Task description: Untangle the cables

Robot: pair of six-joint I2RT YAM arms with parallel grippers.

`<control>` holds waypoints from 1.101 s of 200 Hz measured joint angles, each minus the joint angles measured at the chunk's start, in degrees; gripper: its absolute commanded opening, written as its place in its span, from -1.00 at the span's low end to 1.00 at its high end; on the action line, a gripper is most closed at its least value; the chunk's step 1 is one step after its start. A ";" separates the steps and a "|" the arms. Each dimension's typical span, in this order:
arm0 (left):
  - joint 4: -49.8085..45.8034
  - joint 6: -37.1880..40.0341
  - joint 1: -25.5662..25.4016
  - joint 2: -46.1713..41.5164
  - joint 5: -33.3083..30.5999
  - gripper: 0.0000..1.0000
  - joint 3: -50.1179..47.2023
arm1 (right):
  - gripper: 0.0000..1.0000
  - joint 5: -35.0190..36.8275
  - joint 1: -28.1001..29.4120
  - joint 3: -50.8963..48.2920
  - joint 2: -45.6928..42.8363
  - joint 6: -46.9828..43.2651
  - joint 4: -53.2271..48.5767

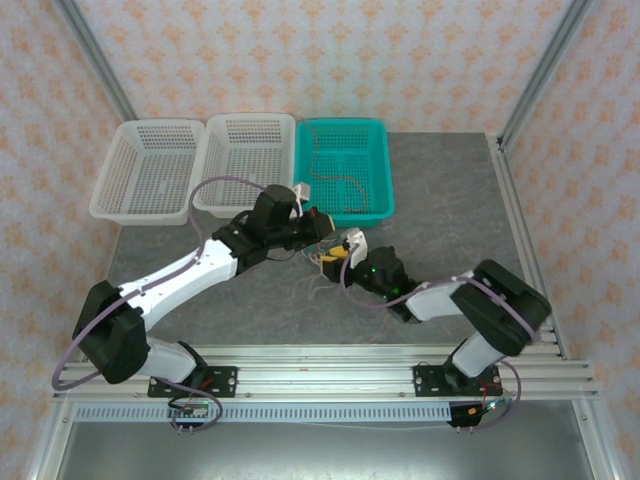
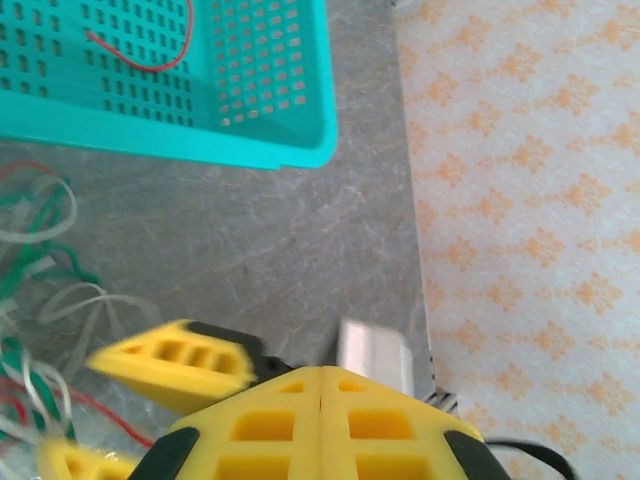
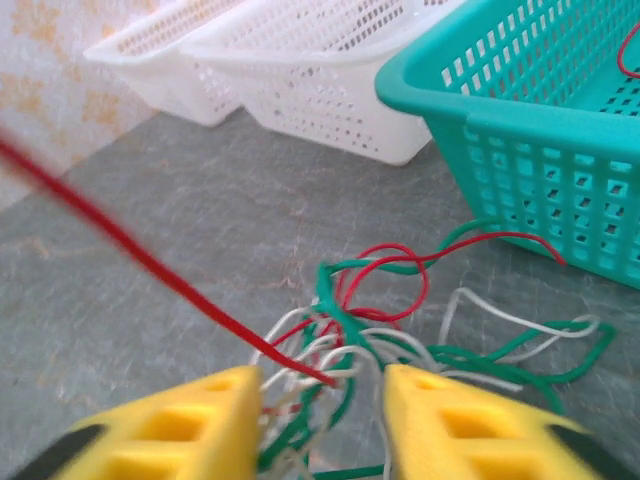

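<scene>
The cables (image 3: pixel 370 320) lie in a tangle of red, green and white loops on the grey table, seen from above as a small cluster (image 1: pixel 325 268). My right gripper (image 3: pixel 320 420) is open, its yellow fingers low on either side of the knot (image 1: pixel 337 256). One red strand (image 3: pixel 150 262) runs taut from the knot up off the left edge. My left gripper (image 2: pixel 320 385) is shut, pads pressed together with no cable showing between them, just above the right gripper (image 1: pixel 318 230). Loose loops (image 2: pixel 40 260) lie to its left. Another red cable (image 2: pixel 140 62) rests inside the teal basket (image 1: pixel 385 170).
Two white baskets (image 1: pixel 160 125) (image 1: pixel 250 118) stand at the back left beside the teal basket (image 3: pixel 430 80). The right gripper's yellow finger (image 2: pixel 170 360) sits close beside my left fingers. Bare table lies to the right, up to the patterned wall (image 2: pixel 520 200).
</scene>
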 measured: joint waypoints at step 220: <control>-11.61 -0.50 11.76 -16.57 -7.02 -1.00 -3.32 | 0.11 4.87 -1.55 -14.60 -33.79 1.68 -24.44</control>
